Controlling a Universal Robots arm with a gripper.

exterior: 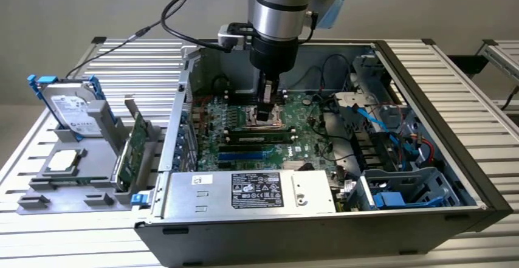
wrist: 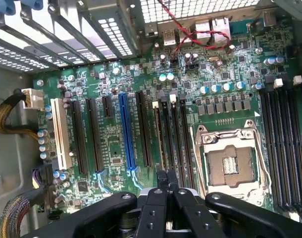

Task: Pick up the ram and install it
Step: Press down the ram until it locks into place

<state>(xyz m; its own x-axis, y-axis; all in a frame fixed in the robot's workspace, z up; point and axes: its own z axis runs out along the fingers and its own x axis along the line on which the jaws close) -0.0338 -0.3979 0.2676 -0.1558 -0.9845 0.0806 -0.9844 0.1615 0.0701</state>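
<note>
In the exterior view my arm reaches straight down into the open grey metal computer case (exterior: pixel 389 52), which lies on its side on the slatted aluminium counter (exterior: pixel 130 55) so the green motherboard (exterior: pixel 304 131) faces up at me. My black two-fingered tool (exterior: pixel 268 111) hangs low over the board, close to the square metal processor socket (exterior: pixel 261 121). The ram (exterior: pixel 259 138), a long narrow green stick with a row of black chips, stands on edge in one of the black memory slots just on the near side of that socket. I judge it seated, or nearly so, since it sits level and low in the slot. Off the exterior view's left, a grey plastic rack (exterior: pixel 73 186) holds the parts upright for easy gripping: a silver hard drive with blue rails (exterior: pixel 72 107) and a wider green expansion card with a metal bracket (exterior: pixel 134 149).

In the wrist view the tool (wrist: pixel 167 181) has its fingers (wrist: pixel 162 179) pressed together, with nothing between them. They point down at the bank of long black memory slots (wrist: pixel 173 139) that lies between the blue expansion slot (wrist: pixel 125 131) and the open processor socket (wrist: pixel 230 166). Closed fingers make a narrow, stiff tip, which suits pressing on a thin edge. I cannot make out the stick itself from this angle.
</note>
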